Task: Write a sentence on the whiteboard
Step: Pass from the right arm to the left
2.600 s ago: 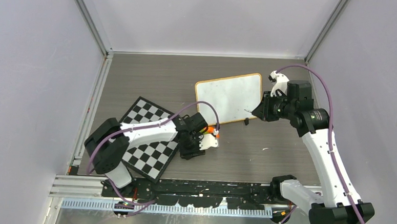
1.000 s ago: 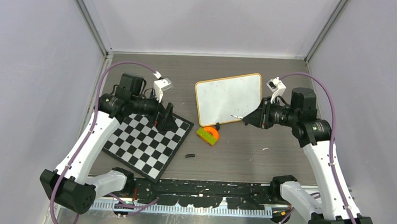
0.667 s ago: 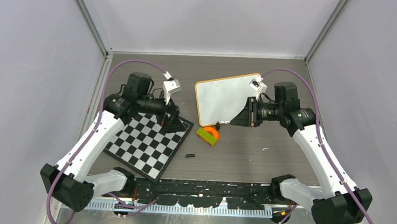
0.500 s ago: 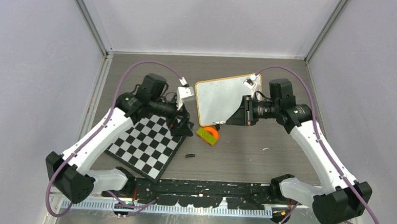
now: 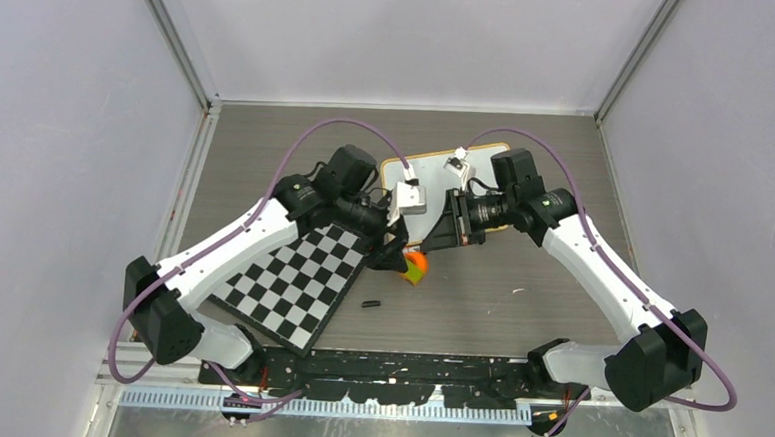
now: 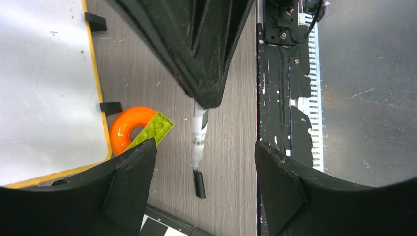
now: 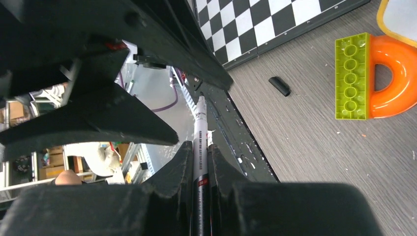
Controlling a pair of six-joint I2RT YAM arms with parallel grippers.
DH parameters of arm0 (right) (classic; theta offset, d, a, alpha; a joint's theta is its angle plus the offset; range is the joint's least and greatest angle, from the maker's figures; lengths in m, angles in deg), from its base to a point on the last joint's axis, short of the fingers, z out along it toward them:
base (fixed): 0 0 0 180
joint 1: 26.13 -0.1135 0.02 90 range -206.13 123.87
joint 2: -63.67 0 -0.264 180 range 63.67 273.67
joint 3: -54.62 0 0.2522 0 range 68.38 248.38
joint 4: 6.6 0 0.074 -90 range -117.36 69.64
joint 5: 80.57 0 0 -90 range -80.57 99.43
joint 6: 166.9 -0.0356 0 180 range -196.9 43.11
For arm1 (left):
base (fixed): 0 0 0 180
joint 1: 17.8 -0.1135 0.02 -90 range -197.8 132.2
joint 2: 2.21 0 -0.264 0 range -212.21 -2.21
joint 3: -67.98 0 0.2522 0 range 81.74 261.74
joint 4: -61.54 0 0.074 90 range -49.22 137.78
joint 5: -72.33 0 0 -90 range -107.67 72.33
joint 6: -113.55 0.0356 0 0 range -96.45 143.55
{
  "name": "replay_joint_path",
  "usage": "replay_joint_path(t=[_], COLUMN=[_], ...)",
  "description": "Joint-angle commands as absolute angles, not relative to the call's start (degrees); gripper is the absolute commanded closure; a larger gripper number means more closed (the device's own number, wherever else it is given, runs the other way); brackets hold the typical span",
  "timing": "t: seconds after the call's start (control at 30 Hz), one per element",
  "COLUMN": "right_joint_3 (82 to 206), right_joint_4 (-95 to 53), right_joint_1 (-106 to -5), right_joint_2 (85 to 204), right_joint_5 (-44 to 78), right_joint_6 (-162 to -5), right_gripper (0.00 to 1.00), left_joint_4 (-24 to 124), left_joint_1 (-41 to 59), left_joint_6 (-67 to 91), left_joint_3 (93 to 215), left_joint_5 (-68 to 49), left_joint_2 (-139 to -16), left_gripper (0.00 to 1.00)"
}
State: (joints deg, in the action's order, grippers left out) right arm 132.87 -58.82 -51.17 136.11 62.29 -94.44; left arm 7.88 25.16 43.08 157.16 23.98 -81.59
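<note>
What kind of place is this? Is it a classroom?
Not a classroom, more likely a robot lab's test bench: two robot arms bolted to a black rail, plain walls boxing it in, and practice things like a whiteboard, chequered board and toy brick.

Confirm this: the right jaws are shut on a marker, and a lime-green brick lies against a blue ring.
Wrong colour: the ring is orange, not blue, as the right wrist view shows. The right jaws are shut on the marker, and the lime-green brick lies against the ring.
</note>
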Motion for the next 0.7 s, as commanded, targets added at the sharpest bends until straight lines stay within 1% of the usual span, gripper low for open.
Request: replay_joint_path(t=[0.0,0.13,0.3,0.33,0.37,0.47,0.53,0.57,0.6,0.67], right_joint_3=[135.75,135.75,134.88,134.72,134.66,134.65,134.65,134.65,134.65,134.73], right_joint_4=[-55.15,-54.82,-54.56,-54.55,-54.53,-54.71,-55.08,-55.30,-55.51,-55.88], right_joint_1=[-51.77,-51.88,-52.47,-52.55,-52.59,-52.77,-52.91,-52.94,-52.99,-53.03], right_joint_2=[135.83,135.91,135.74,135.66,135.63,135.52,135.59,135.63,135.61,135.74], right_joint_5=[65.30,66.21,66.51,66.55,66.56,66.73,66.89,66.91,66.95,67.08], right_joint_6=[-96.94,-97.55,-97.54,-97.55,-97.55,-97.39,-97.10,-96.83,-96.64,-96.27], right_gripper=[1.00,1.00,1.00,1.00,1.00,1.00,0.98,0.95,0.90,0.83], left_joint_4=[10.00,9.84,10.54,10.66,10.75,11.22,11.29,11.23,11.26,11.23], left_joint_1=[26.84,27.54,27.73,27.73,27.73,27.73,27.73,27.73,27.80,27.73], left_joint_6=[44.97,45.74,44.85,44.64,44.24,43.48,43.14,43.09,42.94,42.82], left_joint_3=[160.40,160.59,160.84,160.86,160.92,161.11,161.20,161.23,161.23,161.17], left_joint_5=[23.64,23.56,23.58,23.70,23.87,23.61,23.19,22.89,22.62,22.33], left_joint_2=[-83.24,-84.25,-84.65,-84.65,-84.73,-84.95,-85.09,-85.24,-85.27,-85.38], left_gripper=[0.28,0.34,0.53,0.58,0.66,0.86,0.98,1.00,1.00,1.00])
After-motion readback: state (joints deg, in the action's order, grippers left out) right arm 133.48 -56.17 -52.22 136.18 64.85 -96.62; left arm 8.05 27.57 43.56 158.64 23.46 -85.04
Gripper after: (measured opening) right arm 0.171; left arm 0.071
